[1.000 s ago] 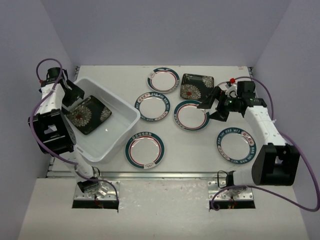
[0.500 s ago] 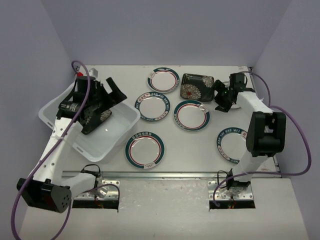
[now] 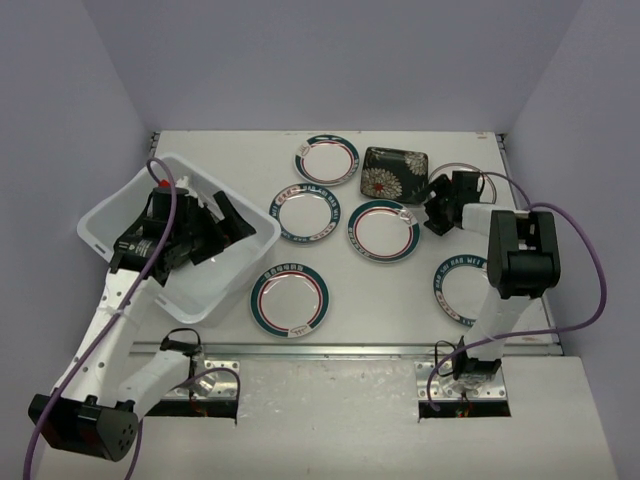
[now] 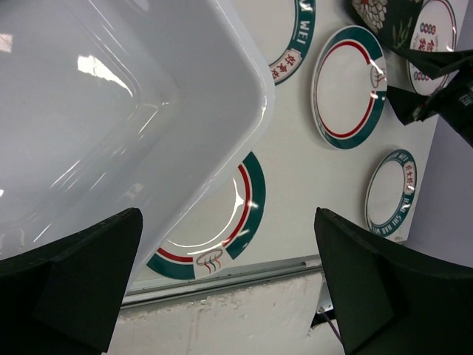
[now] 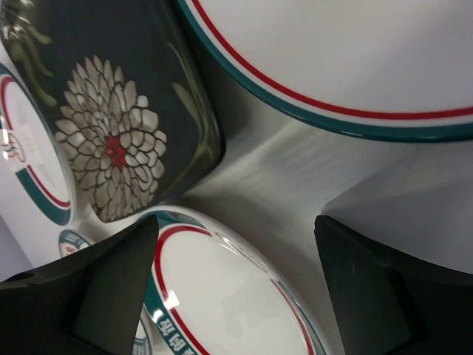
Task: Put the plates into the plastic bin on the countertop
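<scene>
The plastic bin stands at the left of the countertop. My left gripper hangs open and empty over its right rim; the arm hides most of the inside. In the left wrist view the open gripper looks past the bin's corner at a round plate. Several round plates lie on the table, among them a near one, a middle one and a right one. A black plate lies at the back. My right gripper is open and low beside it, over a round plate's rim near the black plate.
A metal rail runs along the table's front edge. Purple walls close in the left, back and right sides. Two more round plates lie between the bin and the black plate.
My left arm has swung from the bin's back left to over its right side, now covering the black plate that lay inside. My right arm has folded back; its gripper stays by the black plate.
</scene>
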